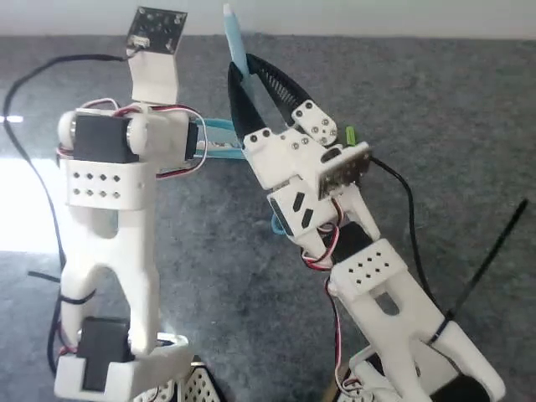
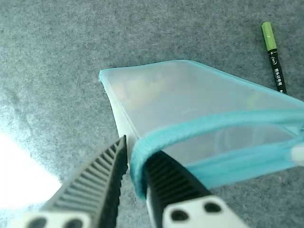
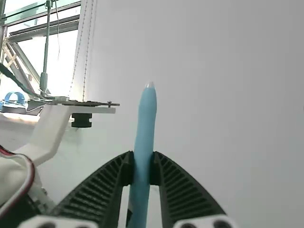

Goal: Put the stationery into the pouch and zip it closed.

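Turquoise trim edges the translucent pouch (image 2: 190, 99), which sits toward the far middle of the bench (image 2: 57, 57), between the two arms. In the high view a strip of it (image 1: 219, 138) shows between them. Its zip edge arches up in a thick turquoise band. The left pincer (image 2: 135, 156) is clamped on that band near one end, its ribbed black fingers (image 2: 102, 175) nearly together with only the trim and a fold of the clear wall between them. I cannot tell whether the zip itself is run open or closed.

The blue pen (image 3: 144, 137) is off the bench altogether. The right pincer (image 3: 141, 164) grips it upright, the fingers pressed tight against the barrel on both sides and the rounded tip pointing up. From above, this pincer (image 1: 243, 65) stands over the far part of the bench, and the pen (image 1: 237, 46) reaches up in front of the white wall (image 1: 377, 17) behind the far edge.

The green-capped pen (image 2: 272, 57) has a black barrel and lies flat on the grey felt-like surface, to the right of the pouch. Its cap (image 1: 351, 134) peeks out beside the right arm's wrist.
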You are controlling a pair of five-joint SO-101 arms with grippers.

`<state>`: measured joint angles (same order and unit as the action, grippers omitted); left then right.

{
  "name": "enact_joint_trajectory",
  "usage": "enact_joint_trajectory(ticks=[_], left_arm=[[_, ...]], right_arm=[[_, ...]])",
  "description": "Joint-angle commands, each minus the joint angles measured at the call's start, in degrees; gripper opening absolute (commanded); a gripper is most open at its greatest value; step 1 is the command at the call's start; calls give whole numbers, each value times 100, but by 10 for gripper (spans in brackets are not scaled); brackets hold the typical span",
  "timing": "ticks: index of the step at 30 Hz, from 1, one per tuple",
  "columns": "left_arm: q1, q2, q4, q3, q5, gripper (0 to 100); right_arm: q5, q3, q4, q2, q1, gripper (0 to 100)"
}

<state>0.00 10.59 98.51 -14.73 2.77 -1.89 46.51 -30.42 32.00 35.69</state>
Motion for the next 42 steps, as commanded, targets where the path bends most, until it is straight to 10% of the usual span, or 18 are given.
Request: enact_joint_trajectory(ticks=[1,20,42], left_arm=[[-123,62,18,-391,0,10],[-149,26,-264,-462,-18,10],[-149,26,-229,-479,0,10]], right_arm=[[149,-475,4,-145,22,8],[132,-633,13,-1244,-549,8],[-1055,1231,-4,1367,110,8]])
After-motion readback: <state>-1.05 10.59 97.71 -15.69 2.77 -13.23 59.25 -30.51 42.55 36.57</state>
